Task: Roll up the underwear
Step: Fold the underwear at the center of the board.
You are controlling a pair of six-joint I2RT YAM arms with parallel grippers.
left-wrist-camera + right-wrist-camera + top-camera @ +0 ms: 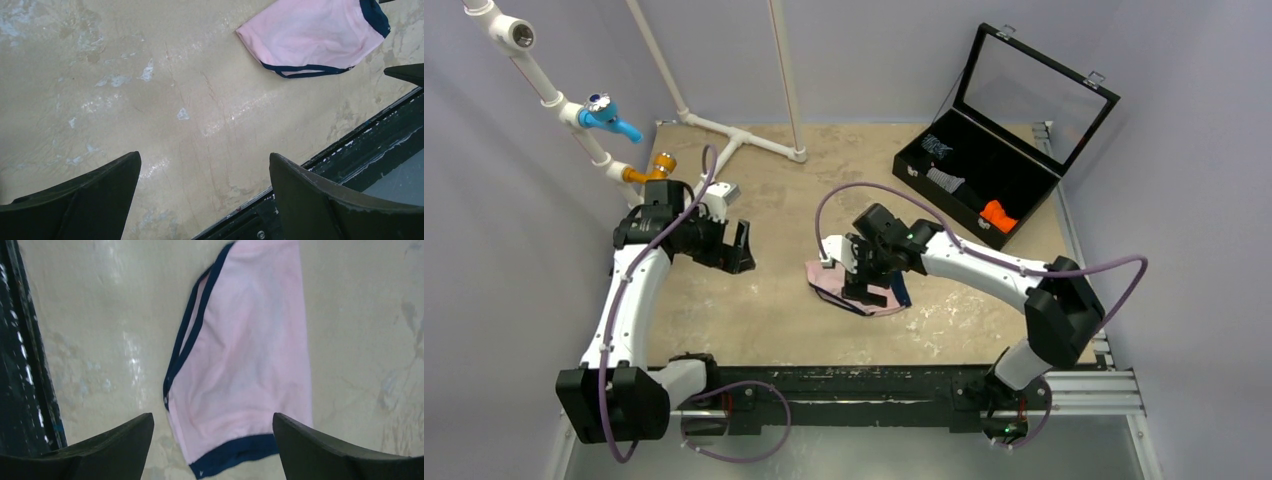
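The underwear [245, 365] lies flat and unrolled on the table [774, 320], about midway between the left and right edges and somewhat nearer the front edge than the back. It looks folded into a narrow pink strip with navy trim. Directly over it hangs the right gripper [212, 420], jaws spread wide with nothing between them. In the wrist view the navy band at the strip's near end sits in the gap between the two fingers, and the long axis runs straight away from there, crosswise to the line joining the fingertips. That lie suits a roll begun at the near band and carried along the length, though I cannot tell whether the fingers touch the cloth. The left gripper [739, 250] is also open and empty, well apart toward the table's left side, with the underwear off to its right, so the right arm is clearly the nearer one. A black case [994, 170] stands open at the far right corner.
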